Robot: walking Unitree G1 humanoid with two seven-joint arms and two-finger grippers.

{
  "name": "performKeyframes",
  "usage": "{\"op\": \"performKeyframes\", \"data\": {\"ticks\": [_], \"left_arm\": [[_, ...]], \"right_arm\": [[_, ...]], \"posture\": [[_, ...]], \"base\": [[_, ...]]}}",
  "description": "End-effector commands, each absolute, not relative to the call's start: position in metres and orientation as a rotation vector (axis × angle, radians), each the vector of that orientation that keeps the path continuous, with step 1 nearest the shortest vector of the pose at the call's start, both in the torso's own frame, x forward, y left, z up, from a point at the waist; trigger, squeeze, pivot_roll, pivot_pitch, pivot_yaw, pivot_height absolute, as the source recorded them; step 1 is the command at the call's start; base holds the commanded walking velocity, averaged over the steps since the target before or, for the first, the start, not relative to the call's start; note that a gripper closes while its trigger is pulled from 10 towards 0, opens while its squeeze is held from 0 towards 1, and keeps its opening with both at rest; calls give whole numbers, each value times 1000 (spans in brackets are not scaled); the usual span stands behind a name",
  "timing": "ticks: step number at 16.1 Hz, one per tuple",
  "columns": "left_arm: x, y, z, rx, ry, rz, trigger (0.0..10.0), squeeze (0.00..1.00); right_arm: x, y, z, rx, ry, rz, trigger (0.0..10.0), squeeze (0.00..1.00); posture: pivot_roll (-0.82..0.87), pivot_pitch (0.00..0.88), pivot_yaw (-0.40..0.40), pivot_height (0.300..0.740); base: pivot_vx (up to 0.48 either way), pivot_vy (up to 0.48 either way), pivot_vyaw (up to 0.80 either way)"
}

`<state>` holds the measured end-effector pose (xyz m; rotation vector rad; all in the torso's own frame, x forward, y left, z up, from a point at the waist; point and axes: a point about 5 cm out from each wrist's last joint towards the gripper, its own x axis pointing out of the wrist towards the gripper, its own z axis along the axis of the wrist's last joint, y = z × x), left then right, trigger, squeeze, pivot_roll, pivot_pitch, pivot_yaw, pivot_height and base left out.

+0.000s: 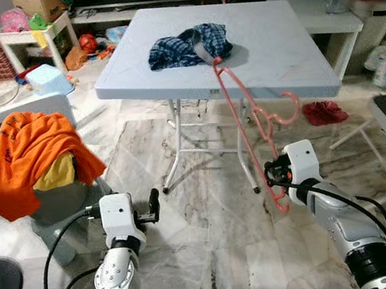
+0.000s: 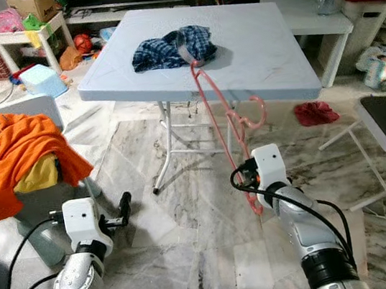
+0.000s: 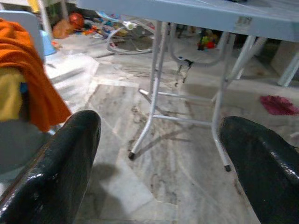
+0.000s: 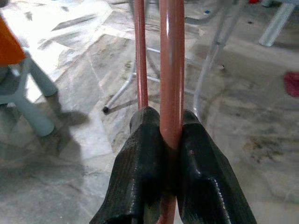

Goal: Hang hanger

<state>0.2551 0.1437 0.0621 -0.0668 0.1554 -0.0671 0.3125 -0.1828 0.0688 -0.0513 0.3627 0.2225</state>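
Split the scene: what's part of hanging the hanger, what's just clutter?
Job:
- pink hanger, far end caught in the plaid garment
- right claw, shut on the hanger's bar
- plaid garment on the folding table

Clutter:
- orange cloth draped over a grey chair
- red cloth on the floor
- toys beyond the table
- left claw, open, idle

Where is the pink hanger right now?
The pink hanger is clamped in the right gripper, front right of the robot, slanting up to the blue checked garment on the table.

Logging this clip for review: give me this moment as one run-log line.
right gripper: shut on pink hanger | hanger far end: caught in plaid garment on table | left gripper: open, idle
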Motion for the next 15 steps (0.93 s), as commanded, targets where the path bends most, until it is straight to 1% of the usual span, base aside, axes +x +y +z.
{"op": "performKeyframes", "data": {"ticks": [1,6,11,15], "left_arm": [[258,141,67,-76,147,-76,10000,0],[259,140,66,-97,164,-78,10000,0],[260,139,65,-109,176,-77,10000,0],[262,137,65,-118,182,-81,10000,0]], "right_arm": [[314,-187,75,-53,349,209,10000,0],[315,-187,76,-58,352,215,10000,0],[316,-186,78,-65,347,222,10000,0],[318,-189,79,-68,347,209,10000,0]], "posture": [[-53,0,-54,740],[-58,0,-59,740],[-62,0,-60,740],[-67,0,-60,740]], "base": [[0,0,-800],[0,0,-743],[0,0,0],[0,341,0]]}}
